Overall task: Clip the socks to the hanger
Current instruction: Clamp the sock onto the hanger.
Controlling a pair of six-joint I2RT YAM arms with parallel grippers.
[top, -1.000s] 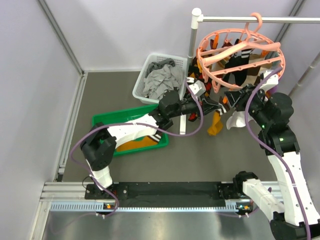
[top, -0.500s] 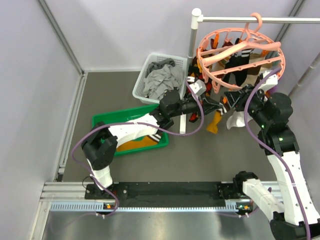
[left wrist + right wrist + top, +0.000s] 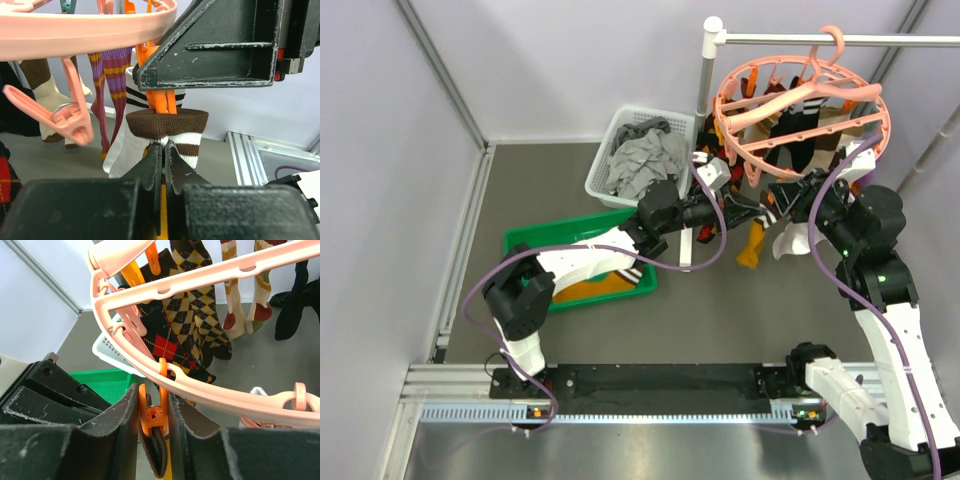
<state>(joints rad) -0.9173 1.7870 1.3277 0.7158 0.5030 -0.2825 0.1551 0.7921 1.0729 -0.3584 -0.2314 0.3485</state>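
The salmon-pink ring hanger (image 3: 800, 105) hangs from the rail by its hook. My left gripper (image 3: 163, 145) is shut on a sock (image 3: 167, 124) with a brown cuff, white and brown stripes and a mustard body, and holds the cuff up under the rim (image 3: 90, 32). My right gripper (image 3: 152, 400) is shut on an orange clip (image 3: 154, 417) hanging from the rim (image 3: 210, 395), squeezing its handles. The brown cuff (image 3: 155, 453) sits between the clip's lower tips. From above, both grippers meet below the ring's near edge, left gripper (image 3: 760, 212), right gripper (image 3: 782, 190), with the mustard sock (image 3: 752, 245) dangling.
Argyle socks (image 3: 185, 325) and several other socks hang from the ring. An empty pink clip (image 3: 67, 117) hangs left of the cuff. A white basket (image 3: 610, 135) of grey garments and a green tray (image 3: 535, 240) lie left. The white rail stand (image 3: 705, 90) is behind.
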